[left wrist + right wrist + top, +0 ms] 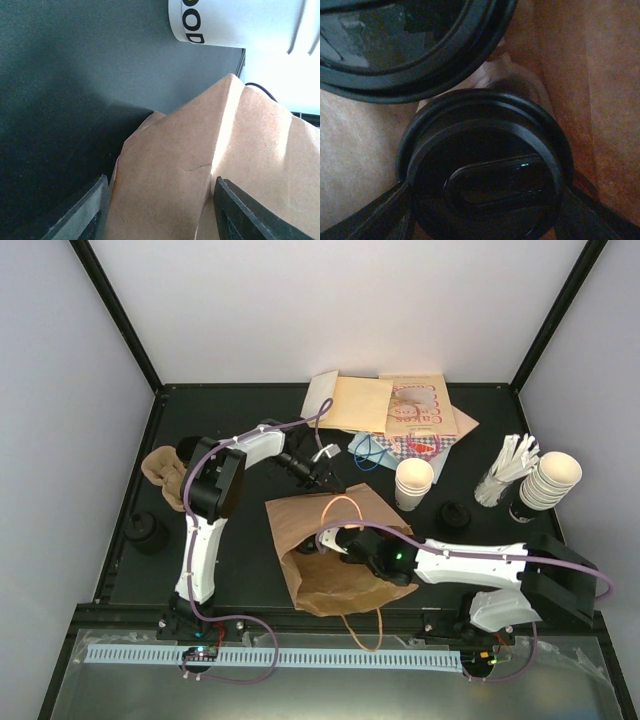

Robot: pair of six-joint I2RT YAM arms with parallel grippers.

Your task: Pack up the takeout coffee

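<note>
- We are looking at a brown bag (330, 550) that is lying on its side in the middle of the table (240, 560), nearer to the front edge.
- We are reaching into the bag from the right side with the right gripper (338, 543).
- In the right wrist view, this gripper is grasping the cup (485, 170). The black lid of the cup is filling the gap between the two fingers (370, 220).
- The cup is sitting inside the bag, with brown paper around it on both sides.
- A second lid (410, 40) is showing just beyond the cup, also inside the bag. We cannot tell whether the two are touching.
- The left gripper (320, 475) is standing at the far edge of the bag.
- In the left wrist view, a fold of the bag is filling the gap between its fingers, so this gripper is pinching the paper.
- A short stack of open cups (414, 483) without lids is standing upright just to the right of the bag.
- A stack of cups (550, 480) is leaning near the right edge of the table.
- Flat paper bags (390, 405) are lying along the far edge.
</note>
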